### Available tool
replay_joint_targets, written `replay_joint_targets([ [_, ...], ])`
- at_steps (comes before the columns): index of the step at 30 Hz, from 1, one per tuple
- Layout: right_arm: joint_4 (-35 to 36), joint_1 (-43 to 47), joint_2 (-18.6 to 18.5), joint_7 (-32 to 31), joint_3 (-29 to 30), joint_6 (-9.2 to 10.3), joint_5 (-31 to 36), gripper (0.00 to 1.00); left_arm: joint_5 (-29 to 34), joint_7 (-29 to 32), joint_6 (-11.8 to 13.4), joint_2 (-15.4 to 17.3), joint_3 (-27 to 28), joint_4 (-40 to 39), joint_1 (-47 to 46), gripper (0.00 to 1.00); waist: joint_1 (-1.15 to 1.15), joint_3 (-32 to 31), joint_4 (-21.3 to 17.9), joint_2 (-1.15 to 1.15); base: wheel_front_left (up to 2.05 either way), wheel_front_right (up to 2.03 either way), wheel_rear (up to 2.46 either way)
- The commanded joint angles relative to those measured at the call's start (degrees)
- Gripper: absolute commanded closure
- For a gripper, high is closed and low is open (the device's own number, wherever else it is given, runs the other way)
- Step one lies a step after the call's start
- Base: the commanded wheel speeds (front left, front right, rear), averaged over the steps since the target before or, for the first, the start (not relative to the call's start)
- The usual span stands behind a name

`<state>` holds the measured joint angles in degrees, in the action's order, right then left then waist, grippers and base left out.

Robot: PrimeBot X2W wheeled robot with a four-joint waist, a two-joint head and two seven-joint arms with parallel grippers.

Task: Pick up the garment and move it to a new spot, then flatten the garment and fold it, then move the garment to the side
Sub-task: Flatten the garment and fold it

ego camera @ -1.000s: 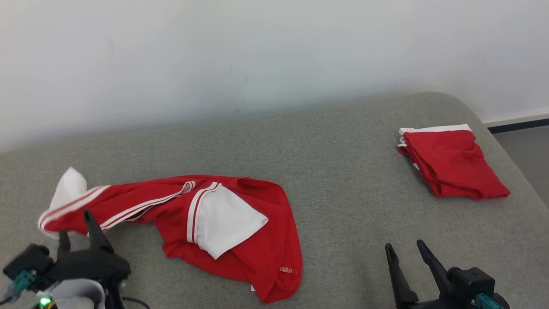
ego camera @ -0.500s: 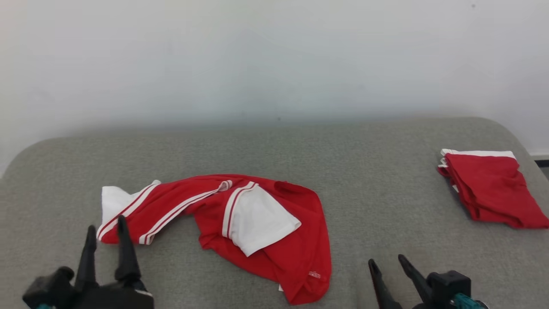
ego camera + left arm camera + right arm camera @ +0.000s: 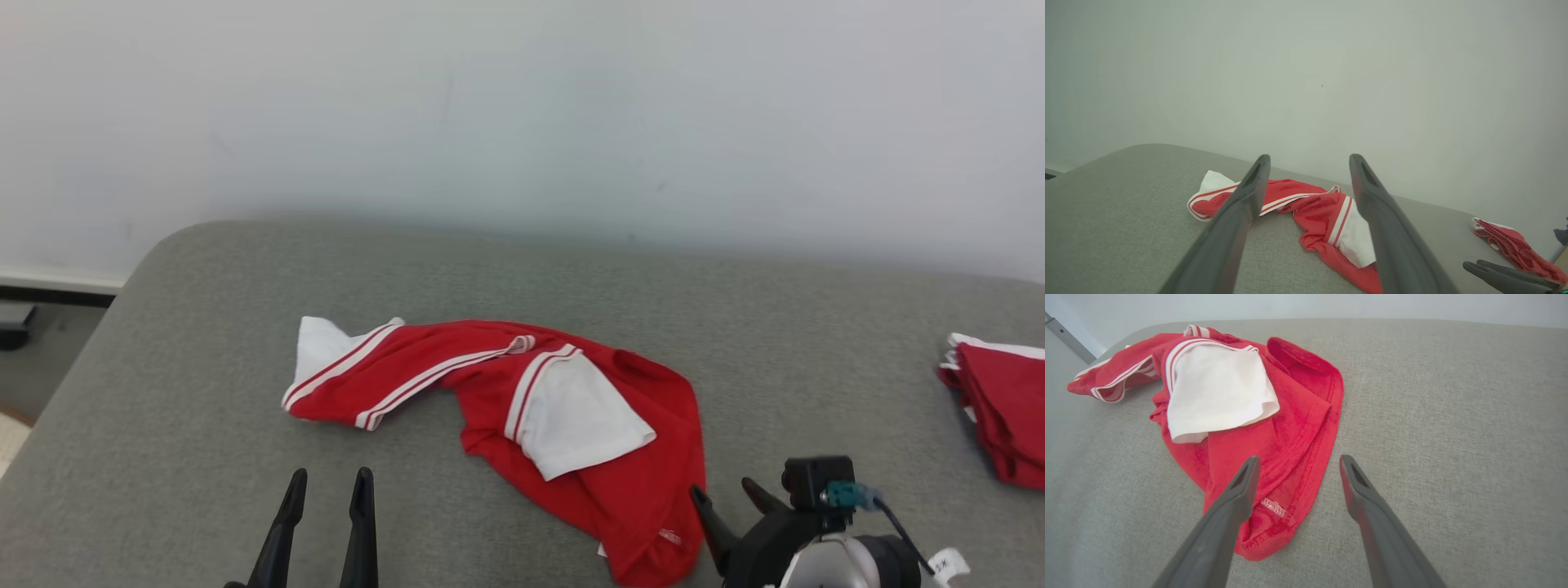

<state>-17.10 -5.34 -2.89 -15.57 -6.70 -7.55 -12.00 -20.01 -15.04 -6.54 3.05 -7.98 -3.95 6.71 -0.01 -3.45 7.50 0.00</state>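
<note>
The garment is a red shirt with white sleeves and white stripes, lying crumpled in the middle of the grey padded surface. My left gripper stands open near the front edge, a short way in front of the garment's striped left end, touching nothing. In the left wrist view the left gripper points over the garment with empty jaws. My right gripper is open just right of the garment's lower hem. In the right wrist view the right gripper hovers over the hem of the garment, holding nothing.
A second red garment, folded, lies at the right edge of the surface and appears again as the folded garment in the left wrist view. The surface's rounded left end drops to the floor. A white wall stands behind.
The head camera has turned left, so the whole scene has slid right. My left gripper has drawn back from the garment's left end. My right gripper now sits beside the lower hem.
</note>
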Motion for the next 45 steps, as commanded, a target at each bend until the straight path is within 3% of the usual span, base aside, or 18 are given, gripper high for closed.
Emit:
replay_joint_targets([
  [1, -1.5, -2.0, 0.0, -1.0, 0.8, 0.14, -0.1, 0.00, -0.2, -0.2, 0.2, -0.1, -0.4, 0.0, 0.9, 0.00, 0.01, 0.3, 3.5, 0.00, 0.00, 0.00, 0.00],
  [13, -19.4, -13.1, 0.0, -4.1, 7.9, 0.14, 1.9, 0.00, -0.7, 0.4, 0.3, 0.3, -2.1, 0.3, 0.6, 0.00, 0.01, 2.0, 9.5, 0.00, 0.00, 0.00, 0.00],
  [24, -29.2, -20.0, 0.0, -0.7, 12.1, 0.14, 7.2, 0.00, -1.2, 0.5, -0.1, 0.7, -4.4, 1.1, -1.4, 0.00, 0.01, 5.0, 11.9, 0.00, 0.00, 0.00, 0.00],
  [26, -30.5, -21.0, 0.0, -0.1, 12.5, 0.14, 7.7, 0.09, -1.5, 0.4, -0.3, 0.9, -4.7, 1.5, -1.9, 0.00, 0.01, 5.4, 12.1, 0.00, 0.00, 0.00, 0.00],
  [27, -30.5, -21.0, 0.0, -0.1, 12.5, 0.14, 7.7, 0.09, -1.5, 0.4, -0.3, 0.9, -4.7, 1.5, -1.9, 0.00, 0.01, 5.4, 12.1, 0.00, 0.00, 0.00, 0.00],
  [29, -31.6, -21.8, 0.0, 0.6, 12.9, 0.14, 8.3, 0.52, -1.9, 0.3, -0.5, 1.2, -5.0, 1.8, -2.2, 0.00, 0.01, 5.7, 12.2, 0.00, 0.00, 0.00, 0.00],
  [30, -32.0, -22.2, 0.0, 1.1, 13.1, 0.14, 8.5, 0.57, -2.0, 0.2, -0.6, 1.3, -5.1, 1.9, -2.4, 0.00, 0.01, 5.8, 12.2, 0.00, 0.00, 0.00, 0.00],
  [33, -32.6, -22.9, 0.0, 2.9, 14.2, 0.14, 10.3, 0.84, -2.2, 0.1, -0.4, 1.4, -5.3, 2.2, -2.2, 0.00, 0.01, 5.9, 12.2, 0.00, 0.00, 0.00, 0.00],
  [37, -32.8, -23.0, 0.0, 4.7, 15.6, 0.14, 11.6, 0.99, -2.3, 0.0, -0.2, 1.4, -4.9, 2.2, -1.3, 0.00, 0.01, 5.3, 11.5, 0.00, 0.00, 0.00, 0.00],
  [45, -26.8, -22.5, -2.1, 6.8, 20.6, 0.14, 15.7, 1.00, -2.2, 0.0, 1.0, 1.0, -5.3, 2.5, -1.7, 0.00, 0.01, 3.6, 9.7, 0.00, 0.00, 0.00, 0.00],
])
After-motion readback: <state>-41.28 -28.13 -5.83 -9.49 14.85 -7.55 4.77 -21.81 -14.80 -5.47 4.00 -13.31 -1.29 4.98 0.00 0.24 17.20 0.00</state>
